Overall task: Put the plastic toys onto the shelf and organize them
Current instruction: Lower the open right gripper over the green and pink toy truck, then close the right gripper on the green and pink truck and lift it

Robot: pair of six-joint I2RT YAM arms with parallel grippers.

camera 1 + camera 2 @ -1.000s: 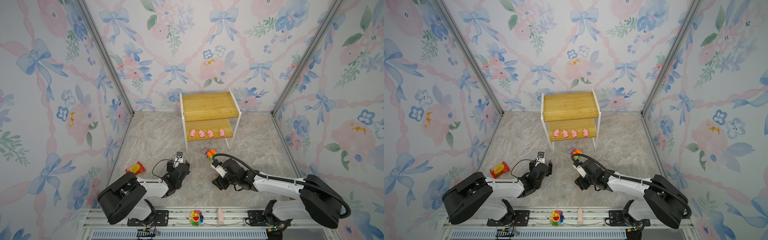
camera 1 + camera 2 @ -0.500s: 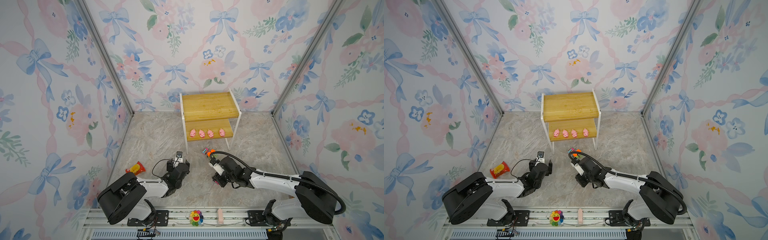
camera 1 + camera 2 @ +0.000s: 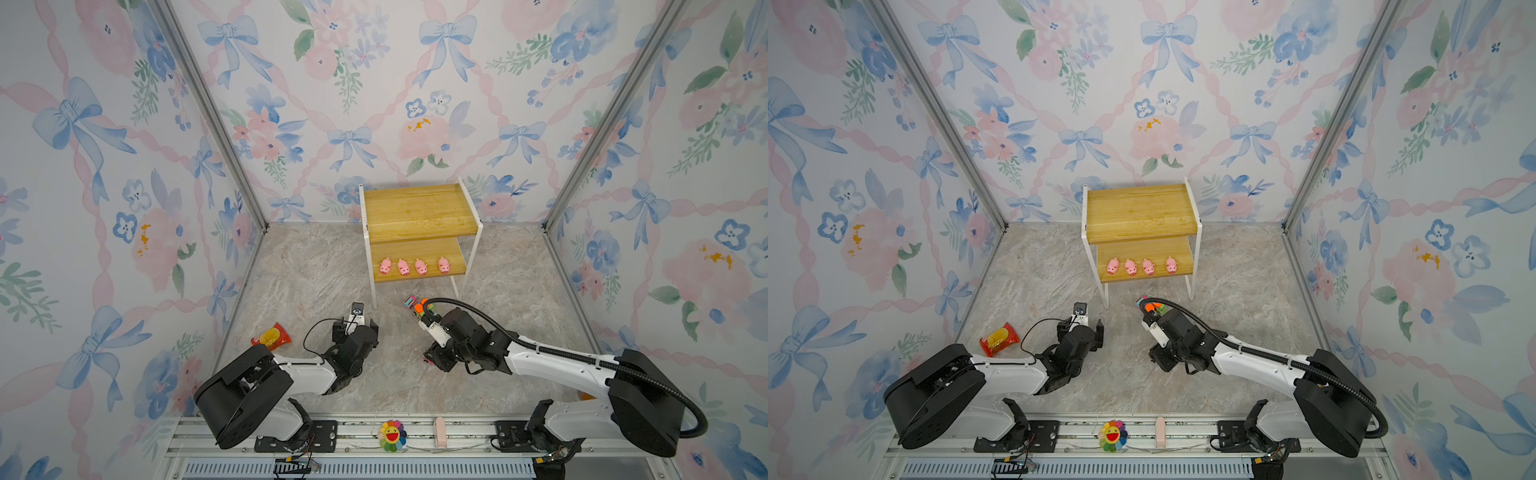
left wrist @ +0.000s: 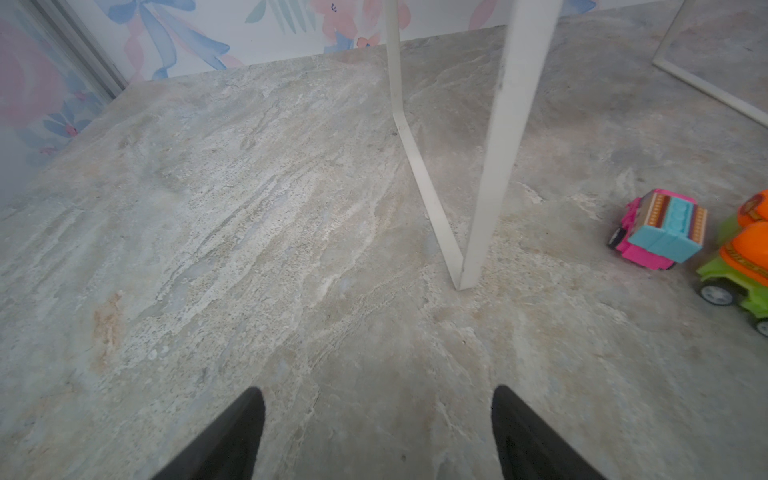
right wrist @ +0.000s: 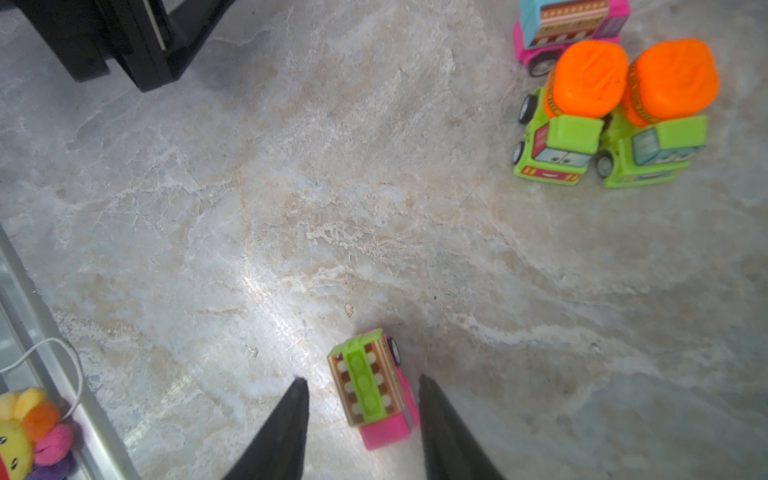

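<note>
Though between right fingers, pink truck mostly hidden overhead.

Three walls papered in a pale floral print of blue bows, pink ribbons and pink and blue flowers close in the space on the left, back and right, with grey metal posts running up the two back corners. The floor is a marbled grey-beige stone-look surface, evenly lit, with a white glare in the right wrist view; a metal rail edges its near side.
</note>
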